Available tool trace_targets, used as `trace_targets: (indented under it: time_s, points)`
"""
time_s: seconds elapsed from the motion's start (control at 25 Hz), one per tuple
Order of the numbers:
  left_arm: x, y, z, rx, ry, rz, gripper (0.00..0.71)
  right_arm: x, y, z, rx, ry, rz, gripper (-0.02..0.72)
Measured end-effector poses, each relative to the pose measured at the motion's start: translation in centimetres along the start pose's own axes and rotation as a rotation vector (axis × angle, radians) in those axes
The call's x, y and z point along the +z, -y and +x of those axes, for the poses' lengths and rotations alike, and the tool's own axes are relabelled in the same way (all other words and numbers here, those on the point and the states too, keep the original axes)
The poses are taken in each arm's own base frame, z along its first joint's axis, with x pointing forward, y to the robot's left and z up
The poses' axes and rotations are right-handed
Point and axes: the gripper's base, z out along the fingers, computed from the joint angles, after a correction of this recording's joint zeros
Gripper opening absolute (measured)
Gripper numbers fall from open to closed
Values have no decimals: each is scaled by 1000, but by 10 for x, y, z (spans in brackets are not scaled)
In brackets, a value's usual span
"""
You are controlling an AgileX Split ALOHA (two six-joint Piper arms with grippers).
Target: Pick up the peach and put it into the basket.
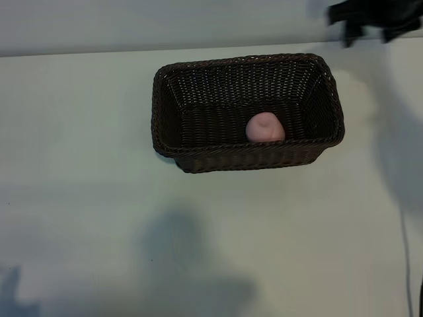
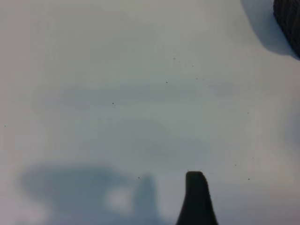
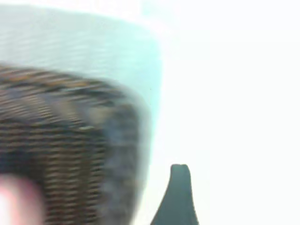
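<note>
The pale-pink peach lies inside the dark-brown wicker basket, by its near wall and right of centre. My right gripper hangs open and empty at the far right edge of the table, beyond the basket's far right corner. Its wrist view shows one dark finger, the basket's wall and a sliver of the peach. Of my left gripper only one finger shows over bare table, with nothing beside it and a corner of the basket far off. The left arm is outside the exterior view.
The white table stretches wide in front of and to the left of the basket, crossed by arm shadows. Its far edge meets a pale wall. A thin cable runs along the right side.
</note>
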Motion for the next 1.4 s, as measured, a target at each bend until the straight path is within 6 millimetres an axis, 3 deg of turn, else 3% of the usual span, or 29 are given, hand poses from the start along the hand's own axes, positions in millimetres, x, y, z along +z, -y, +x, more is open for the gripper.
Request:
trace_targets:
  time_s: [0.12, 0.2, 0.44, 0.6, 0.68, 1.0, 1.24, 1.4]
  points:
    - [0, 0, 0, 0, 0, 0, 530, -1, 32, 0, 50, -5, 31, 595]
    - [0, 0, 0, 0, 0, 0, 530, -1, 39, 0, 52, -7, 38, 595]
    - [0, 0, 0, 0, 0, 0, 530, -4, 39, 2, 42, -30, 27, 595]
    - [0, 0, 0, 0, 0, 0, 530, -26, 40, 6, 33, -32, 29, 595]
    - [0, 0, 0, 0, 0, 0, 530, -48, 41, 7, 37, -5, 31, 595]
    - [0, 0, 0, 0, 0, 0, 530, -171, 35, 31, 29, 196, 45, 595]
    - [0, 0, 0, 0, 0, 0, 530, -274, 28, 75, 45, 435, 45, 595]
    - [0, 0, 0, 0, 0, 0, 530, -329, 25, 113, 43, 577, 56, 595]
